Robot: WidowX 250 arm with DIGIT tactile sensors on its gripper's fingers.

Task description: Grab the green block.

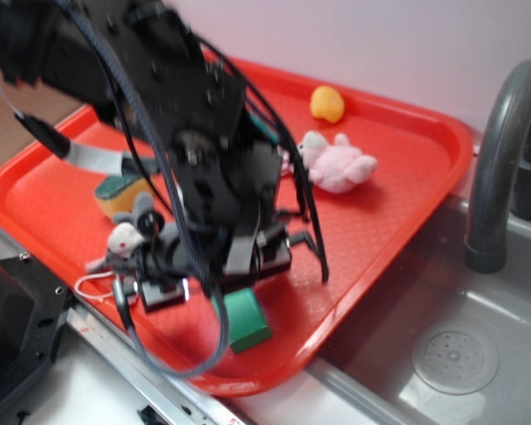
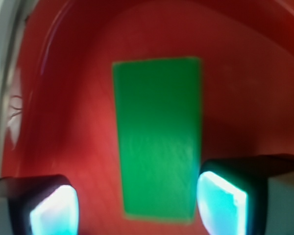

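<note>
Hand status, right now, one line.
Hand: open, straddling one end of the green block, pads not closed on it; holding nothing.

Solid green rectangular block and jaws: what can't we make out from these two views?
- Exterior view: the black arm covers the far end of the solid green rectangular block, and the jaws are partly hidden.
- Wrist view: the block's height is unreadable from above; fingertips sit either side, blurred, so contact cannot be told.
- Exterior view: the yellow sponge is partly hidden behind the arm.
</note>
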